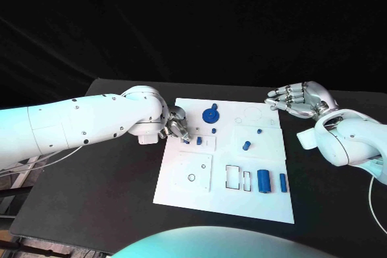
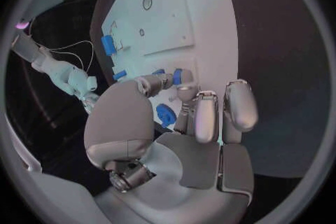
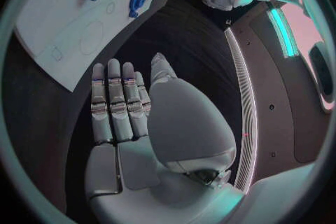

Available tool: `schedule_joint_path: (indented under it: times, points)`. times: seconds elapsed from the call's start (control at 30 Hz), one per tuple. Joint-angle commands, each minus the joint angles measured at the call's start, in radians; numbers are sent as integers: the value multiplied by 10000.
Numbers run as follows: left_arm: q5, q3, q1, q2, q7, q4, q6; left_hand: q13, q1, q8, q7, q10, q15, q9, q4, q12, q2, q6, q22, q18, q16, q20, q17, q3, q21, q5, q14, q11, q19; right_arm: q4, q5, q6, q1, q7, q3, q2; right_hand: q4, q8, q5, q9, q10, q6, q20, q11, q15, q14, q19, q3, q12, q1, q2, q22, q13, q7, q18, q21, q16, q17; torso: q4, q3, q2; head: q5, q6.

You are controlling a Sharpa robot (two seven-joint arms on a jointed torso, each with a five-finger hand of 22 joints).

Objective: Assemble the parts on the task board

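Note:
The white task board [image 1: 206, 199] lies in the middle of the black table. My left hand [image 1: 176, 126] is low over its upper left edge. In the left wrist view its thumb and a finger pinch a small blue part [image 2: 177, 75]. A second small blue part [image 1: 199, 140] stands just beside the fingertips. A blue round disc [image 1: 211, 115] sits at the board's far side. Two blue cylinders [image 1: 264, 181] lie near the front right. My right hand [image 1: 300, 99] hovers off the board's far right corner, fingers extended and holding nothing.
More small blue pegs [image 1: 246, 145] stand mid-board. Rectangular cut-outs [image 1: 234, 177] lie left of the cylinders. The right wrist view shows the board's far corner [image 3: 63, 22] and the blue disc [image 3: 136, 1]. Bare black table surrounds the board.

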Motion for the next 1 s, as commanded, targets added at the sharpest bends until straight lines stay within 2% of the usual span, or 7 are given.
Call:
schedule_joint_path:
  times: [0.03, 0.8, 0.9, 1.0]
  points:
    - [199, -6, -11, 72, 49, -1, -22, 30, -100, 41, -32, 96, -77, -11, -2008, 38, -11, 78, 15, -117, 25, -41, 482, 1908, 41, -70, 516, -5, 51, 17, -26, 51, -3, 102, 2, 3, -15, -65, 6, -9, 8, -26, 25, 47, 78, -20, -70, -12, -36, -62, 1, -9, -14, 65, 64, -47, -63, -16, -7, 0, 4, -11, -7]
    - [355, -7, -11, 84, -5, -82, -2, 276, -523, -81, -175, 278, -152, 42, -1579, 100, -13, 177, 64, -136, 23, -113, 487, 1079, 40, -217, 519, -102, 90, 28, 17, 44, -3, 123, 2, -10, -14, -70, 5, -12, 8, -23, 29, 49, 82, -21, -76, -14, -38, -69, -2, -30, -15, 67, 65, -46, -79, -33, 0, -3, -2, -21, -27]
    - [364, -7, -11, 82, -21, -94, 5, 295, -608, -127, -199, 283, -164, 41, -1447, 93, -29, 211, 52, -135, 20, -125, 485, 875, 25, -259, 518, -115, 89, 26, 50, 54, -2, 161, 2, -9, -13, -72, 4, -13, 8, -23, 30, 50, 82, -21, -78, -16, -39, -73, -5, -35, -16, 68, 65, -46, -82, -37, 2, -5, 1, -25, -30]
    - [375, -7, -11, 79, -33, -102, 7, 329, -744, -207, -222, 278, -178, 33, -1184, 84, -35, 289, 49, -138, 17, -140, 483, 488, 13, -307, 517, -134, 96, 28, 79, 62, -2, 223, 2, -8, -6, -90, -11, -21, 8, -14, 46, 68, 99, -27, -101, -117, -42, -202, -114, -111, -15, 84, 65, -43, -139, -99, 0, -3, 2, -24, -26]
